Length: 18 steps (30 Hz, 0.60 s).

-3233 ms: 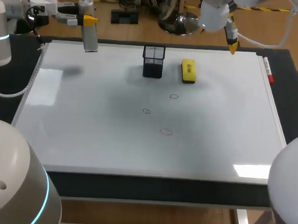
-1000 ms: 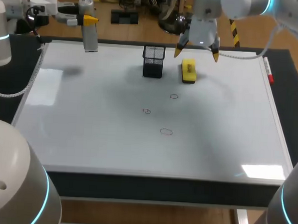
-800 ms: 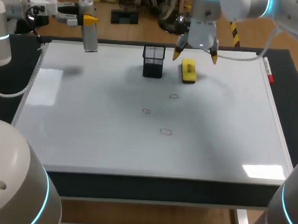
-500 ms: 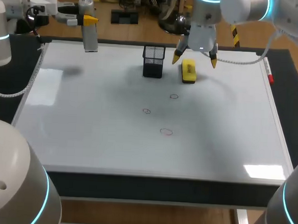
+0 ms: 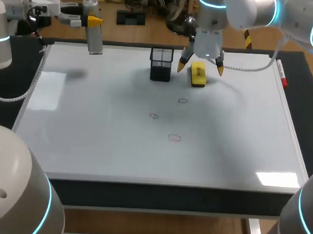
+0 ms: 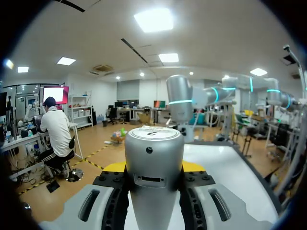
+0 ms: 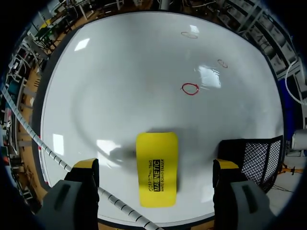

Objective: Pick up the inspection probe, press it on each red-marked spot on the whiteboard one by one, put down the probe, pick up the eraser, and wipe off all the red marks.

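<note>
Head view: the right gripper (image 5: 199, 68) hangs over the eraser (image 5: 198, 74), jaws spread wide, one finger on each side. A mesh cup (image 5: 161, 64) stands just beside one finger. The left gripper (image 5: 92, 20) clasps the probe (image 5: 94, 40) upright at the whiteboard's (image 5: 92, 134) far left corner.

The desk (image 5: 311, 99) has a black top that shows as a dark border along its left, right and front edges. The whiteboard (image 5: 118, 151) covering it reflects a bright glare patch (image 5: 273, 178) near the front right corner and a paler sheen (image 5: 46, 90) by the left edge.
</note>
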{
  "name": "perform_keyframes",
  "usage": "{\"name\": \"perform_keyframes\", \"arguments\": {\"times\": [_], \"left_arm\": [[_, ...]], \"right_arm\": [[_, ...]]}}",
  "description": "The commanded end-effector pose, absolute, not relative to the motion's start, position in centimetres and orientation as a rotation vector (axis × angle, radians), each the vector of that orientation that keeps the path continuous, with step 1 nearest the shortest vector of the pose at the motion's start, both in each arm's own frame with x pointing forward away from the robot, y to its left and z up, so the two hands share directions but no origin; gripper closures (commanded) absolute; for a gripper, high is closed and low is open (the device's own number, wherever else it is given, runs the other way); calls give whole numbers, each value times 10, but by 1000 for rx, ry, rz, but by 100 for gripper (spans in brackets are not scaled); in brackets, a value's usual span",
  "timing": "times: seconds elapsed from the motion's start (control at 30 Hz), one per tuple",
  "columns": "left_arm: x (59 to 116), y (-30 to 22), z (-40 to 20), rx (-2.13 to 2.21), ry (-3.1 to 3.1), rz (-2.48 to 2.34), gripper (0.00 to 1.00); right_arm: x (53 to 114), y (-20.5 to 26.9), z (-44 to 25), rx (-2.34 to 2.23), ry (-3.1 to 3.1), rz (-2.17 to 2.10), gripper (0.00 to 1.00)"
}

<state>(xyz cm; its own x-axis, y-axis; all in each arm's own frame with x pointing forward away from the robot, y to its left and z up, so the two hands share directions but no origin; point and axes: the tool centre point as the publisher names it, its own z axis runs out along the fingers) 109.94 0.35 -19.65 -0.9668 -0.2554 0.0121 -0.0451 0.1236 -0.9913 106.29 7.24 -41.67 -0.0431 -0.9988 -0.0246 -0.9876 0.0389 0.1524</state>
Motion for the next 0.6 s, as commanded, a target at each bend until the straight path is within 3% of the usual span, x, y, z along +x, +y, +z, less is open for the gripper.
{"name": "perform_keyframes", "arguments": {"times": [0.03, 0.23, 0.27, 0.3, 0.37, 0.4, 0.6], "left_arm": [[1099, 4, -196, -300, 2228, -1957, 100], [1099, 4, -196, -300, 2228, -1957, 100], [1099, 4, -196, -300, 2228, -1957, 100], [1099, 4, -196, -300, 2228, -1957, 100], [1099, 4, -196, -300, 2228, -1957, 100], [1099, 4, -196, -300, 2228, -1957, 100], [1099, 4, -196, -300, 2228, -1957, 100]], "right_arm": [[1066, 73, -420, 2120, -2188, -183, 0], [1065, 73, -423, 2125, -2185, -185, 0], [1065, 74, -423, 2125, -2184, -183, 5], [1065, 74, -424, 2121, -2187, -183, 25], [1065, 74, -424, 2117, -2190, -179, 85], [1065, 74, -424, 2115, -2191, -177, 100], [1059, 73, -406, 2087, -2242, -134, 100]]}}
